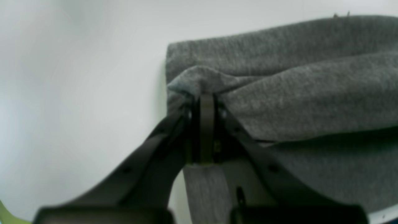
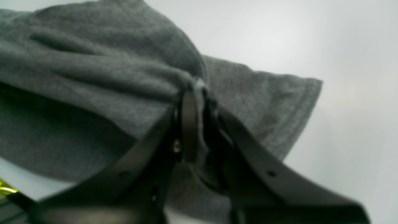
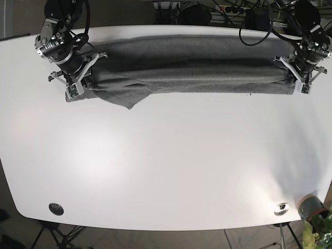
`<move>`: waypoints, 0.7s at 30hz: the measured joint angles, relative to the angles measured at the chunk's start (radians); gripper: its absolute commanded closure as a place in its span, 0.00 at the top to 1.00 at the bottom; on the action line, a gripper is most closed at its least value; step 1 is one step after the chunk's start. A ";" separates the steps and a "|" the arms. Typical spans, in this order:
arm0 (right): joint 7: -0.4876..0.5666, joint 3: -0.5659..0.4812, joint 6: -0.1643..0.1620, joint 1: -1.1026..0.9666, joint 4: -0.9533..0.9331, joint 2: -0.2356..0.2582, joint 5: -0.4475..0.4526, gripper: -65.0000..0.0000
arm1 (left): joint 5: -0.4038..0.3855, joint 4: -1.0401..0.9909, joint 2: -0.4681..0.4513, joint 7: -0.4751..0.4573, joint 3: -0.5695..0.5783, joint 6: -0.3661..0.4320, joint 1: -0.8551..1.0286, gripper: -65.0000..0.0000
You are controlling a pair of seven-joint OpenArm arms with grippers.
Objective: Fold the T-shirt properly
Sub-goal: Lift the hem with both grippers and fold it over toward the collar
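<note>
shirt (image 3: pixel 192 72): grey, stretched along the table's (image 3: pixel 166 166) far edge
left gripper (image 1: pixel 205 102): pinching a shirt corner
right gripper (image 2: pixel 196 93): clamped on bunched shirt

Grey T-shirt (image 3: pixel 187 72) lying as a long folded band across the table's far edge, one sleeve sticking out below, both ends being laid down.
</note>
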 measured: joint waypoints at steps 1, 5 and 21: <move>0.000 0.000 0.000 -0.004 0.000 0.000 0.000 0.10 | 0.006 -0.002 0.000 0.007 0.008 0.000 0.003 0.02; -0.003 -0.003 -0.001 -0.020 0.000 -0.002 -0.006 0.43 | 0.009 -0.027 0.000 0.003 0.038 0.001 0.003 0.27; -0.004 0.008 -0.003 -0.032 0.003 0.018 0.257 0.87 | 0.010 0.124 0.000 0.006 0.039 0.008 -0.005 0.50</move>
